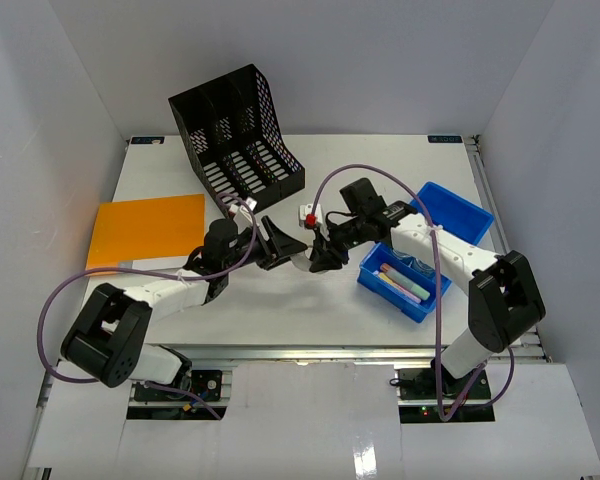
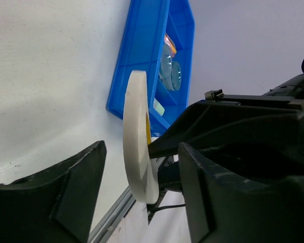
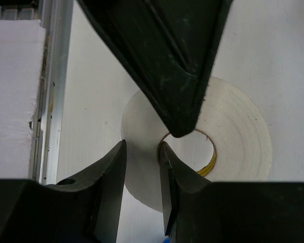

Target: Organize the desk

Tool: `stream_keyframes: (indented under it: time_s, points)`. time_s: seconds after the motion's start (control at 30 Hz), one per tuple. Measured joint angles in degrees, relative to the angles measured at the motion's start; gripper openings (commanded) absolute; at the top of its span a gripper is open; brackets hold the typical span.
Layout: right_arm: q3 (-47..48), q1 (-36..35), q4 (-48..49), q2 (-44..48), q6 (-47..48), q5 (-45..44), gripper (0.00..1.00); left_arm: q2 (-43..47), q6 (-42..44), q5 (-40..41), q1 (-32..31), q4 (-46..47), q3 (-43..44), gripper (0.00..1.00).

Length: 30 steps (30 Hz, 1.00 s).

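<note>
A white tape roll (image 3: 233, 131) is held on edge above the white desk (image 1: 320, 320), between the two arms. My right gripper (image 3: 142, 152) is shut on the roll's wall, with one finger inside the core and one outside. In the top view the right gripper (image 1: 325, 255) sits just right of the roll (image 1: 300, 263). My left gripper (image 2: 142, 148) is open and straddles the roll (image 2: 137, 142) edge-on, its fingers (image 2: 76, 192) apart from it. One left finger (image 3: 167, 61) reaches down over the roll's core in the right wrist view.
A blue bin (image 1: 405, 283) with markers lies right of the grippers, with a second blue bin (image 1: 452, 208) behind it. A black mesh file holder (image 1: 235, 135) stands at the back. An orange folder (image 1: 148, 230) lies at the left. The metal rail (image 3: 53, 76) runs along the front edge.
</note>
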<state>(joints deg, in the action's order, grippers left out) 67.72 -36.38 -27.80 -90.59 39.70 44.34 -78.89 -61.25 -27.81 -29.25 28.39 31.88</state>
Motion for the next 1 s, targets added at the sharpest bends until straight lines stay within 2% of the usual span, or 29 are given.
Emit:
stream_keyframes:
  time_s: [0.1,0.2,0.3,0.33,0.47,0.67,0.87,1.0]
  points:
    - [0.11,-1.03,-0.51,0.29,-0.02,0.89,0.33,0.0,-0.27,-0.4,-0.16,0.78,0.0,0.36]
    - [0.14,-1.24,-0.84,0.31,-0.02,0.86,0.41,0.0,-0.28,-0.7,-0.2,0.79,0.0,0.24]
    - [0.16,-1.24,-0.98,0.39,0.08,0.83,0.57,0.02,-0.46,-0.73,-0.18,0.82,0.0,0.09]
    - [0.16,-1.28,-1.15,0.45,0.21,0.79,0.67,0.04,-0.29,-0.76,-0.18,0.84,0.0,0.03]
    - [0.16,-1.31,-1.84,1.43,0.73,-0.05,0.94,0.24,-0.13,-1.49,-0.2,0.84,0.0,0.0]
    - [0.15,-1.43,-3.69,5.31,3.53,-3.73,0.9,2.53,6.61,-1.6,-0.18,-1.66,0.0,0.0]
    - [-0.11,-0.45,-5.7,11.96,7.84,-6.69,0.9,7.92,22.88,-3.56,-0.22,-8.07,0.0,0.0]
    - [0.55,1.96,-7.61,12.88,10.78,-2.48,0.9,9.67,33.93,-6.59,-1.32,-11.65,0.0,0.0]
